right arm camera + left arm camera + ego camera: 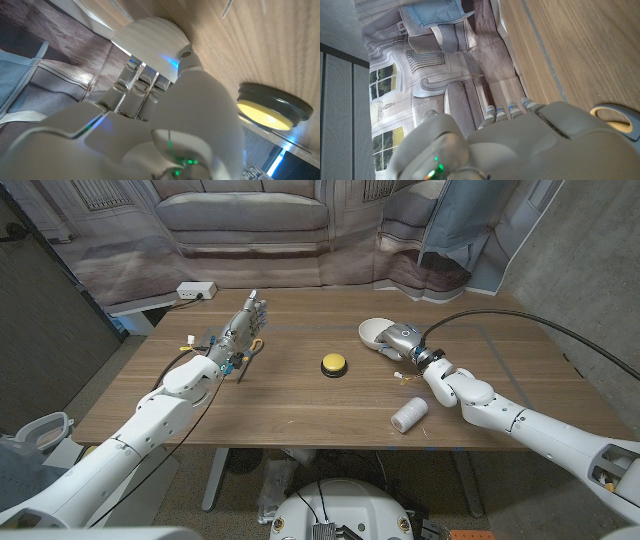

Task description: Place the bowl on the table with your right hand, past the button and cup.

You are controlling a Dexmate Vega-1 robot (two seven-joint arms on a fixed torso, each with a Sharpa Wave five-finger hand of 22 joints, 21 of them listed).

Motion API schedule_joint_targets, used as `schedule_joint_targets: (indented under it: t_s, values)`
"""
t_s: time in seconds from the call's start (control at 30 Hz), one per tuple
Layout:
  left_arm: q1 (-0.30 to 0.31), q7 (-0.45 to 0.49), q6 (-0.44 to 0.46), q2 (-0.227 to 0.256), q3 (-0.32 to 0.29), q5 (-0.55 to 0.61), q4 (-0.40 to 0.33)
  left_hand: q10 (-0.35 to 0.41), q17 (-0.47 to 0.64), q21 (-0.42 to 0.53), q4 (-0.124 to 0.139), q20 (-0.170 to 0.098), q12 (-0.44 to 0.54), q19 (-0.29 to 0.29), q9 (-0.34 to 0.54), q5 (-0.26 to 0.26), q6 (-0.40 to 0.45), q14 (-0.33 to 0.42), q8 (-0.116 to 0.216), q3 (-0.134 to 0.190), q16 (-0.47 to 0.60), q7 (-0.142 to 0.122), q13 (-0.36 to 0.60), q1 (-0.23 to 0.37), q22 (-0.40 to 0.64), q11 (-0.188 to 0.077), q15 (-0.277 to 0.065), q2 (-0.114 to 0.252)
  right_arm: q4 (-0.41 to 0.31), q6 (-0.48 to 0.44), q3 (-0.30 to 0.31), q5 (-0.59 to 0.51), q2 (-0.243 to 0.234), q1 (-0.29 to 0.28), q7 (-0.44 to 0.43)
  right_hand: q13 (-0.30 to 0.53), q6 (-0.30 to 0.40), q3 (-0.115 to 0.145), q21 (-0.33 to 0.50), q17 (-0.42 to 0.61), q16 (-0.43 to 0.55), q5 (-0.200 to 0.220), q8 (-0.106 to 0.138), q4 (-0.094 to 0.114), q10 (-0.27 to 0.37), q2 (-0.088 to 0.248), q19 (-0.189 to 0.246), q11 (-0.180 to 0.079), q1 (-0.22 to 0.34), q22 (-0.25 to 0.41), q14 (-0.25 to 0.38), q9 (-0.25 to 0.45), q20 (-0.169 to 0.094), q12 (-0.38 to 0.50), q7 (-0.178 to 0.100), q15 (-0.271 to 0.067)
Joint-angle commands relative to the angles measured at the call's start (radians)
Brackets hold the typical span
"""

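Observation:
The white bowl [373, 331] sits tilted at the far right-middle of the wooden table [300, 405], beyond the yellow button [333, 365]. My right hand [403, 342] grips the bowl's near rim. In the right wrist view its fingers [137, 82] curl against the bowl [150, 37], with the button [270, 107] off to one side. I cannot tell whether the bowl touches the table. The white cup [408, 413] lies on its side near the front edge, close to my right forearm. My left hand [240, 330] hovers above the table's left part, fingers [510, 110] stretched out and holding nothing.
A white power strip [196, 290] lies on the table's far left corner. A small white connector hangs between the button and my right wrist. A printed sofa backdrop [250, 220] hangs behind the table.

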Motion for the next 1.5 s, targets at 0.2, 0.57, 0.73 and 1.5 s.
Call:
schedule_joint_targets:
  t_s: [0.2,0.57,0.73,1.5]
  values:
    - [-0.040,-0.026,0.000,-0.018,0.027,0.003,0.040,0.003,0.003,0.005,0.000,-0.027,0.001,-0.010,0.003,-0.001,0.002,0.003,0.001,-0.009,0.003,0.000,0.003,0.004,0.002,-0.003,-0.001,0.006,-0.036,-0.004,0.013,0.008,-0.018,-0.011,0.055,0.027,-0.032,0.015,0.038,0.005,-0.023,0.003,0.004,0.023,-0.040,0.071,-0.054,-0.002,0.025,-0.029,-0.033,0.002,-0.147,-0.011,-0.016,-0.048]
    - [-0.035,-0.025,0.004,-0.013,0.024,-0.001,0.029,0.003,0.003,0.005,0.000,-0.028,0.001,-0.010,0.003,-0.001,0.003,0.002,0.001,-0.011,0.003,0.001,0.003,0.005,0.002,-0.001,0.001,0.006,-0.039,-0.001,0.016,0.008,-0.020,-0.012,0.076,0.031,-0.072,0.005,0.042,0.002,-0.047,-0.005,0.007,0.034,-0.070,0.039,-0.085,0.005,-0.059,-0.059,-0.072,0.000,-0.145,-0.028,-0.018,-0.042]
    - [-0.034,-0.021,0.006,-0.011,0.023,0.000,0.025,0.004,0.003,0.005,0.000,-0.028,0.002,-0.010,0.003,-0.001,0.002,0.002,0.001,-0.011,0.002,0.000,0.003,0.005,0.002,-0.002,0.001,0.007,-0.035,0.018,0.026,0.030,-0.022,-0.017,0.062,0.032,-0.102,-0.004,0.022,0.000,-0.063,-0.001,0.004,0.039,-0.092,0.017,-0.101,0.003,-0.103,-0.066,-0.116,-0.001,-0.144,-0.036,-0.015,-0.039]
    - [-0.041,-0.028,0.002,-0.016,0.027,0.000,0.038,0.002,0.003,0.005,0.000,-0.028,0.001,-0.010,0.003,-0.001,0.002,0.002,0.000,-0.015,0.002,-0.001,0.003,0.007,0.002,-0.001,-0.001,0.008,-0.048,0.021,0.034,0.028,-0.031,-0.021,0.086,0.057,-0.257,-0.038,-0.081,0.013,-0.082,0.037,-0.019,0.060,-0.272,-0.043,-0.125,0.018,-0.216,-0.072,-0.260,-0.015,-0.136,-0.065,0.000,-0.031]
